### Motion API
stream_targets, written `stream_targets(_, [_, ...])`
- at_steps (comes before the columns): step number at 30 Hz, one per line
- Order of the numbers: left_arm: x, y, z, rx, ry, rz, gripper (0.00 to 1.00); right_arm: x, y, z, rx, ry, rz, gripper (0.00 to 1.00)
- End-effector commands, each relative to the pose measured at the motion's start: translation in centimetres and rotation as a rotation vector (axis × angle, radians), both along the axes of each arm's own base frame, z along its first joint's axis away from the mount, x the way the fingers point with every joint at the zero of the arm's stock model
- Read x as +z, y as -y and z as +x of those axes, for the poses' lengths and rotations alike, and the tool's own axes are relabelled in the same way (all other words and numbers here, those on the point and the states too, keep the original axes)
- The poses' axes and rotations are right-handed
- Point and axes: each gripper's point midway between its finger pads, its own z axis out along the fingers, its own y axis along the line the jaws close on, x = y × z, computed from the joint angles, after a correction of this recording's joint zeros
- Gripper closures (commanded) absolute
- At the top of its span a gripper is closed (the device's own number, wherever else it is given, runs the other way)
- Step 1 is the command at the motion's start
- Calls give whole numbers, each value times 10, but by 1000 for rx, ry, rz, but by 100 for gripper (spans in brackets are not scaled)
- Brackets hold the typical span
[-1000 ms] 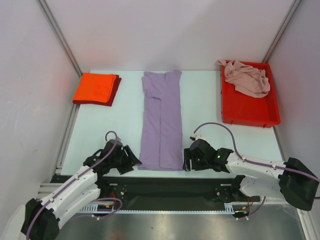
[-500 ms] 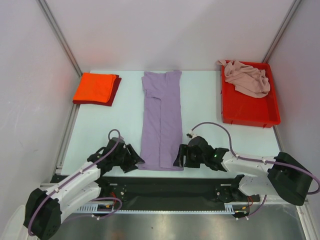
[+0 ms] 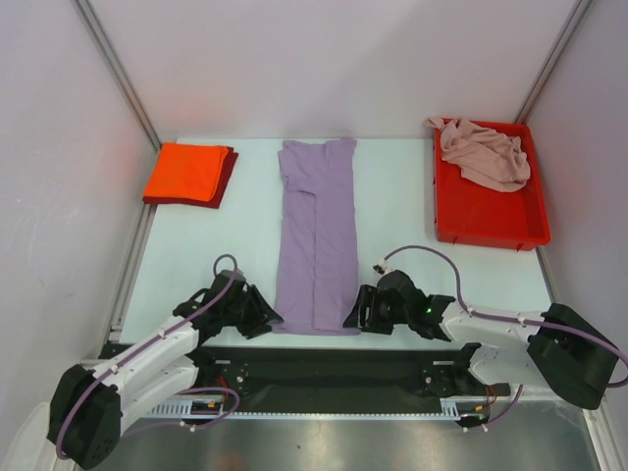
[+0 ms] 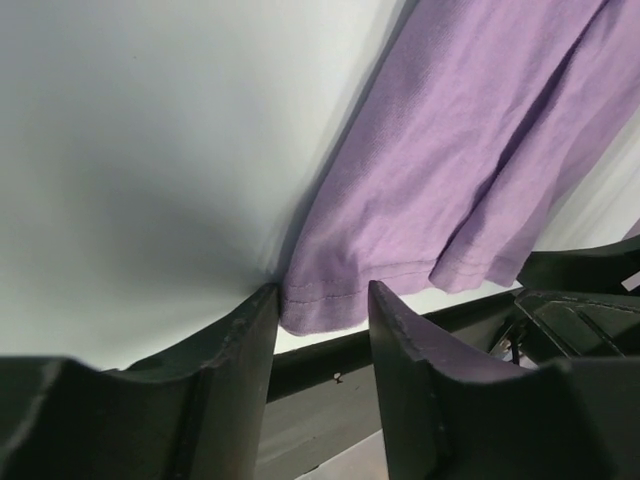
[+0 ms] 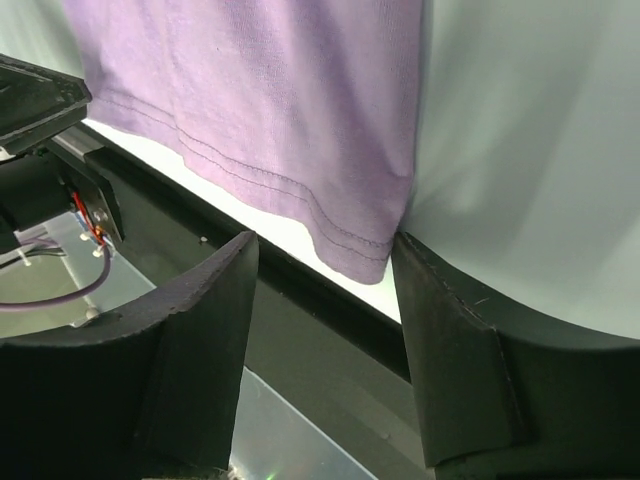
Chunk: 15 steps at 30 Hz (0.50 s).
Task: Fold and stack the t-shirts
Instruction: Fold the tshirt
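The lavender t-shirt lies lengthwise down the middle of the table, sleeves folded in, hem at the near edge. My left gripper is open at its near left hem corner, which lies between the fingers. My right gripper is open at the near right hem corner, the corner between its fingers. A folded orange-red shirt lies on a dark red one at the back left. A crumpled pale pink shirt lies in the red tray.
The red tray stands at the back right. White walls with metal posts enclose the table. A black rail runs along the near table edge just in front of both grippers.
Both grippers have closed in on the lavender shirt's near hem corners, the left moving right and the right moving left. The shirts have not moved.
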Motion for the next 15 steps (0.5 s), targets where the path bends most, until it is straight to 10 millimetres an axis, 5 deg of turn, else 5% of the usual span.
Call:
stream_targets(1, [-42,-42,-39,6,-155,218,53,-43,41,-29,-15,-134,-179,38])
stream_targets(8, [-43,-40,-36,7,-135,204,67,-51,39,-28,-28,-172,-168,51])
stream_targets(13, [-39,-37,-33,-47,-109,210,97,-50,40,-31,-19,-169,-174,81])
stream_targets(15, [-38,-37,-35,-53,-108,210,100,-47,42,-33,-9,-164,-174,97])
